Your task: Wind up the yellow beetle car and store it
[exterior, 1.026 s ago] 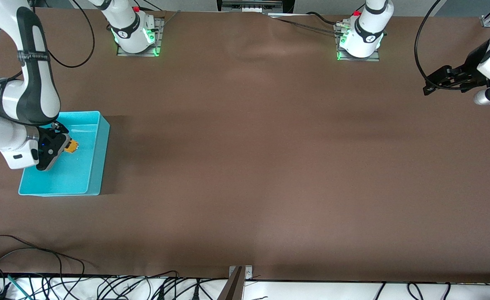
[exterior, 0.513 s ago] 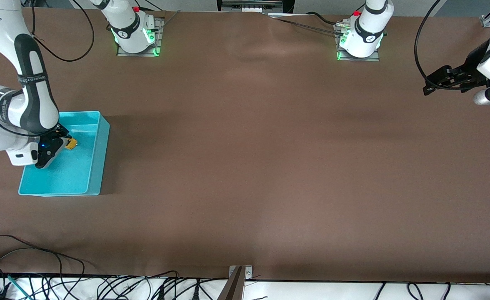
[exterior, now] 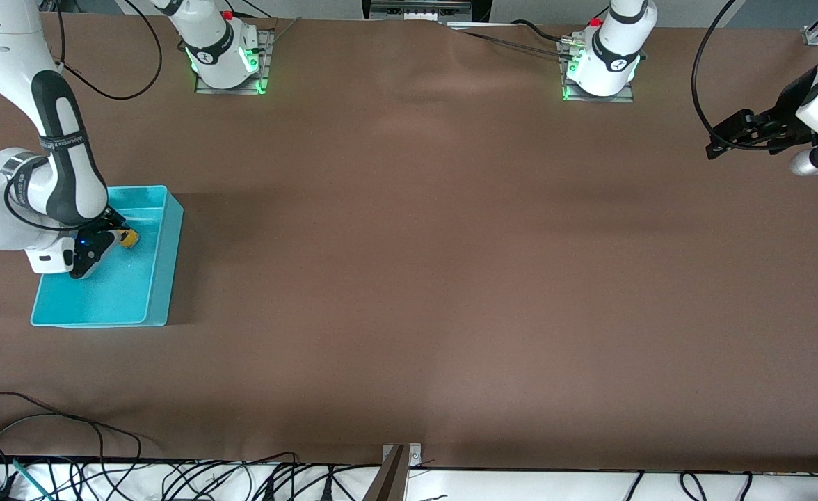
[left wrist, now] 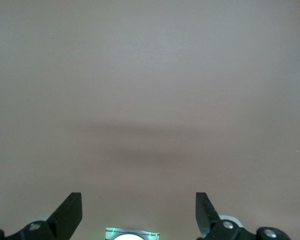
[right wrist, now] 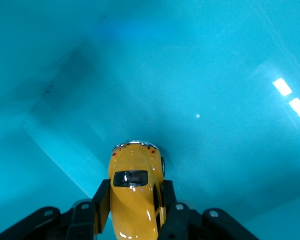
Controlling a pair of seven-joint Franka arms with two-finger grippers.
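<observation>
Your right gripper (exterior: 118, 235) is down inside the turquoise bin (exterior: 162, 278), which sits on the table (exterior: 416, 278) at the right arm's end. Its fingers (right wrist: 101, 202) are clamped on the sides of the yellow car (exterior: 129, 239), one on each flank, as the right wrist view shows plainly: the car (right wrist: 135, 192) sits between the two black fingers with its rounded end and dark window pointing away from the wrist toward the bin's floor (right wrist: 200, 90). In that view the car hangs over the floor near an inner corner of the bin; you cannot tell whether its wheels touch the floor. In the front view the car shows in the part of the bin farther from the camera, near the wall that faces the middle of the table. Your left gripper (exterior: 718, 142) waits in the air over the table's edge at the left arm's end, well apart from the bin. Its fingers (left wrist: 70, 215) stand wide apart with nothing between them, only bare brown table below.
</observation>
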